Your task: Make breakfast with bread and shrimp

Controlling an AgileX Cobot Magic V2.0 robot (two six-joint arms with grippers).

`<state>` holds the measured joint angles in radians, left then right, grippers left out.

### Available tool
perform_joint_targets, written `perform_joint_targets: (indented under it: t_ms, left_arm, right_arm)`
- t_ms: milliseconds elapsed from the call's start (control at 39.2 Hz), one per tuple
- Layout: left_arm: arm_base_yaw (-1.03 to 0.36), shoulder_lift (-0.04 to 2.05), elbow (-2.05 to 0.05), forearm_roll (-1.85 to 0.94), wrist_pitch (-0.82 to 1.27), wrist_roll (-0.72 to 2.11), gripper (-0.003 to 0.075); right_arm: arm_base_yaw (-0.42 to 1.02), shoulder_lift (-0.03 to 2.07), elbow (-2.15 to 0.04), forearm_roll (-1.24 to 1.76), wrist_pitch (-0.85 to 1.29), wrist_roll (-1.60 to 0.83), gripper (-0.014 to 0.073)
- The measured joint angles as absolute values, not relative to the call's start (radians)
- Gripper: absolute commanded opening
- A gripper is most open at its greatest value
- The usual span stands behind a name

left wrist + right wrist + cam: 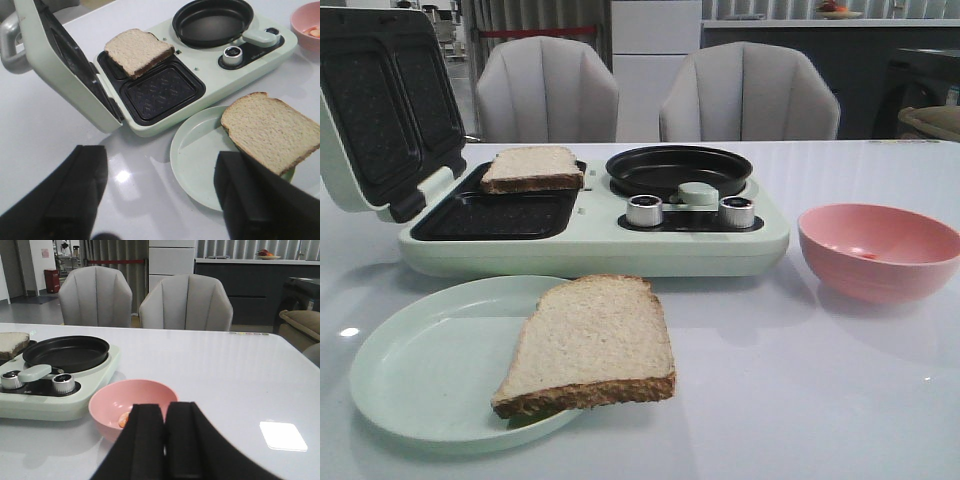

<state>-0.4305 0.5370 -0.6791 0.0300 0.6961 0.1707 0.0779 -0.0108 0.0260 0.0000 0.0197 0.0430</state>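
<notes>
White glossy table (840, 400) fronts two grey chairs (748, 92). One bread slice (588, 345) overhangs the green plate (410, 370), another (532, 168) sits on the sandwich maker (600, 245); the shrimp (124, 419) lies half-hidden in the pink bowl (880, 250). Left gripper (160, 200) gapes wide and empty; right gripper (165, 440) has its fingers pressed together, empty.

Left gripper moving, right one idle, neither holding anything.
The left gripper (160, 195) was moving with its two black fingers (75, 195) spread wide apart and nothing between them. The right gripper (165, 435) had its fingers (145, 440) pressed nearly together, only a thin slit between them, gripping nothing.
</notes>
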Motion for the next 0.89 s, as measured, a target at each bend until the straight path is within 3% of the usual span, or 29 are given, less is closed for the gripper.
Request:
perform_joint_targets:
  t_ms: [460, 894]
  left_arm:
    - [-0.431, 0.016, -0.429, -0.02, 0.673, 0.171, 0.0513]
    - [-0.431, -0.005, -0.366, -0.04, 0.613, 0.171, 0.0512]
  right_arm:
    - [0.078, -0.011, 0.026, 0.0, 0.02, 0.043, 0.0153]
    - [0.078, -0.011, 0.026, 0.0, 0.018, 0.043, 0.0153]
